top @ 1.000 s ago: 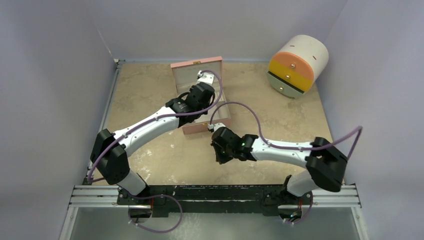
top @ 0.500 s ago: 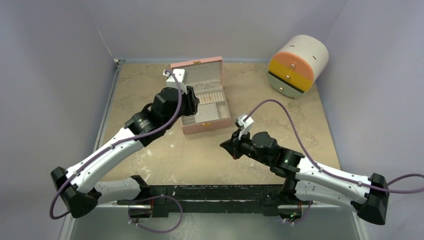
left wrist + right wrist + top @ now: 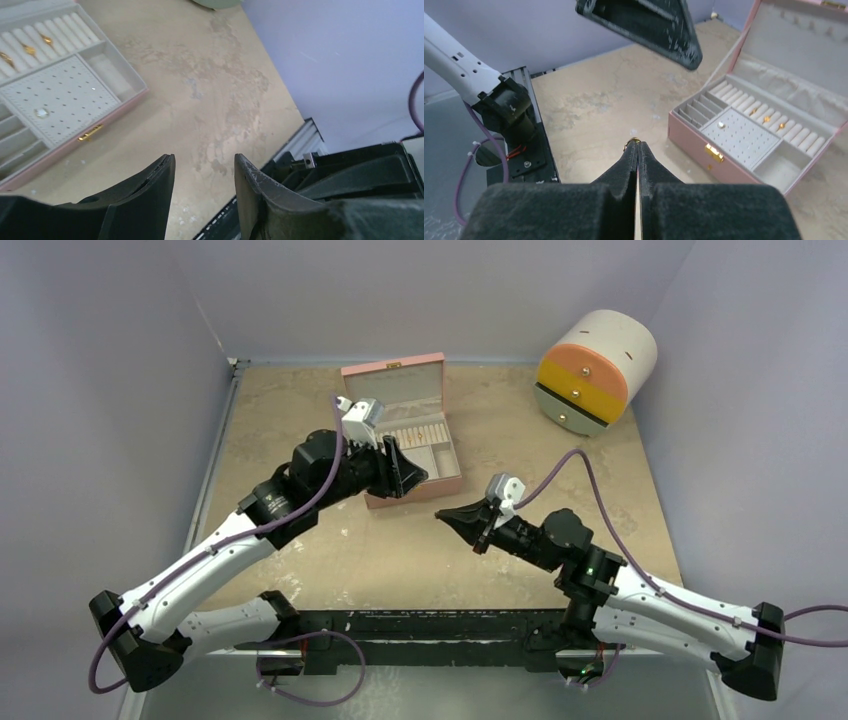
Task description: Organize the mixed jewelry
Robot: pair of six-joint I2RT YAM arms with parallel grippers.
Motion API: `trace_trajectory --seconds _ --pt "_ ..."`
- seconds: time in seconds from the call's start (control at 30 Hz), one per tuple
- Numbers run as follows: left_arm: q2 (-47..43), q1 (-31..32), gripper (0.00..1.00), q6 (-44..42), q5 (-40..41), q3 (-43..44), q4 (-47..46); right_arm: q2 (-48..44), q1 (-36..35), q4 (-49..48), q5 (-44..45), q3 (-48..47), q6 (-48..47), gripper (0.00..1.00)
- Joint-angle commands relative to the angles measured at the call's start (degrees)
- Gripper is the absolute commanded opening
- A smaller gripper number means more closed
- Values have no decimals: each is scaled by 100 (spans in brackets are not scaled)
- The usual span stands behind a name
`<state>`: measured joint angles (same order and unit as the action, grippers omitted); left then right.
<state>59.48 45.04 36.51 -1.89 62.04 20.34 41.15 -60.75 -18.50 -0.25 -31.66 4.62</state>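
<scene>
Pink box [image 3: 689, 135], lid open: 3 gold rings [image 3: 766, 119] in ring rolls, 1 stud [image 3: 721, 125] on dotted pad. Right gripper [image 3: 636, 147], before the box, jaws pinched on 1 gold piece [image 3: 634, 140]; left gripper [image 3: 204, 159], over the box front, jaws apart, empty. Round drawer unit [image 3: 597, 370] right of the box.

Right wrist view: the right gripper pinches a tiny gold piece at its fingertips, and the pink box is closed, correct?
No: the pink box stands open, lid up, in the right wrist view. The right gripper does pinch a tiny gold piece.
</scene>
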Motion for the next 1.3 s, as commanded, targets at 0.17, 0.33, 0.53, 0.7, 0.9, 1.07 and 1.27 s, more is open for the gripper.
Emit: trace_trajectory --seconds 0.17,0.33,0.53,0.7,0.9,1.07,1.27 --pt "-388 23 47 800 -1676 -358 -1446 -380 -29 -1029 -421 -321 -373 0" --pt "-492 23 47 991 -2167 -512 -1938 -486 -25 -1211 -627 -463 -116 0" --pt "-447 20 47 1307 -2719 -604 -2578 -596 -26 -1631 -699 -455 191 0" --pt "-460 22 45 1561 -3086 -721 -3072 -551 -20 -1869 -794 -464 355 0" --pt "-455 18 44 1857 -3372 -863 -3553 -506 -22 -2316 -835 -360 574 0" --pt "-463 18 42 2039 -3529 -929 -3862 -441 -26 -2458 -876 -328 652 0" --pt "-466 19 42 2241 -3590 -970 -4177 -440 -26 -2509 -1114 -328 592 0"
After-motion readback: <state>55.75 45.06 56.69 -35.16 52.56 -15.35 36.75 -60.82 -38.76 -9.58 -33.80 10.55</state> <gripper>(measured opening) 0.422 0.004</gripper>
